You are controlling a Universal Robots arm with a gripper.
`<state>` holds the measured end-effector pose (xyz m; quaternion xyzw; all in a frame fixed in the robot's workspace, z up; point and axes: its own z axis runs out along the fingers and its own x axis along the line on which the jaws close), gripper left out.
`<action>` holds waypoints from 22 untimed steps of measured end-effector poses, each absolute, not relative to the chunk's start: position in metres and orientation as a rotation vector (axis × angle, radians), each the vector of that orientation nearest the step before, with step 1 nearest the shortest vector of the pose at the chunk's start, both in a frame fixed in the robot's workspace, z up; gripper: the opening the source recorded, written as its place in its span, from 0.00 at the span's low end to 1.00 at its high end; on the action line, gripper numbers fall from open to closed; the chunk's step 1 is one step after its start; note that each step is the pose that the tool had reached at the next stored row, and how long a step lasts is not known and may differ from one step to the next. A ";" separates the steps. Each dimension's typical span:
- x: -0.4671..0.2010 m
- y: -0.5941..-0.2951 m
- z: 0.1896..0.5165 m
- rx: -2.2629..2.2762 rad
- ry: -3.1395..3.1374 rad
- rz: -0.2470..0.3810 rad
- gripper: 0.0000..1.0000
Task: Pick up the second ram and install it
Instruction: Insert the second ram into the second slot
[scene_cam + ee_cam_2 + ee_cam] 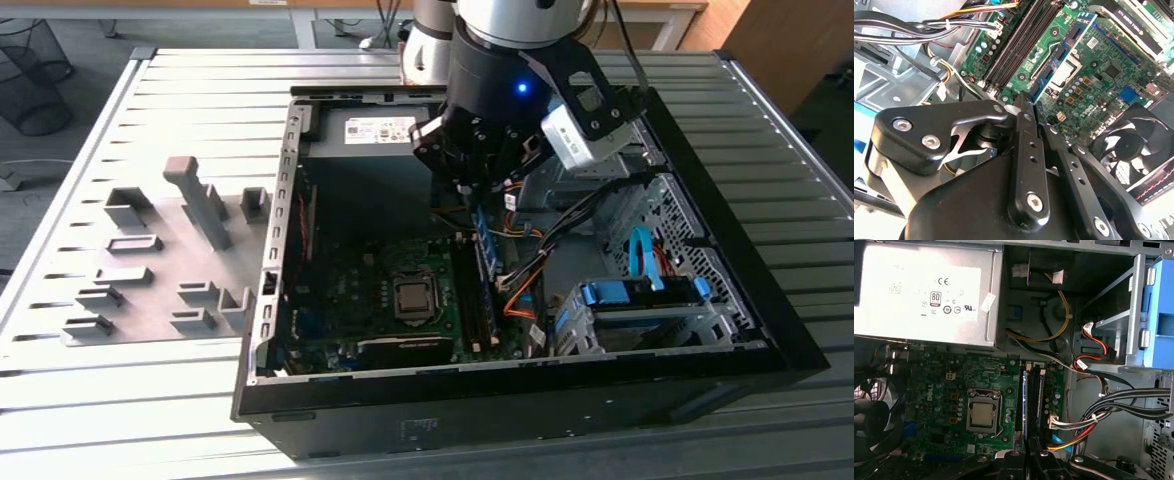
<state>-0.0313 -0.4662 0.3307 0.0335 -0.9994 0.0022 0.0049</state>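
Observation:
My gripper [483, 192] hangs inside the open computer case [400, 405], above the motherboard [387, 300]. It is shut on the second ram [1064, 50], a thin blue stick with dark chips that juts from between the black fingers [1026, 150]. In the exterior view the ram [489, 245] hangs below the gripper, over the long dark memory slots [470, 300]. In the first wrist view I see the ram [1024, 405] edge-on, just beside the slots [1038, 400], with my gripper [1028, 452] close behind it. Whether the slots [1021, 45] hold another stick I cannot tell.
A silver power supply [924, 290] fills the case's far end. Bundled cables [1104, 410] run close beside the slots. The processor socket [983, 415] and a black fan [1134, 145] lie on the other side. A blue drive cage [641, 295] and pale grey holder blocks [147, 260] flank the work.

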 end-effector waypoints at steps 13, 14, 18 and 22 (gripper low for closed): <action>-0.031 -0.466 0.315 0.106 -3.130 0.007 0.14; -0.031 -0.466 0.314 0.106 -3.130 0.007 0.14; -0.031 -0.466 0.306 0.105 -3.128 0.008 0.14; -0.032 -0.466 0.299 0.081 -3.128 0.008 0.14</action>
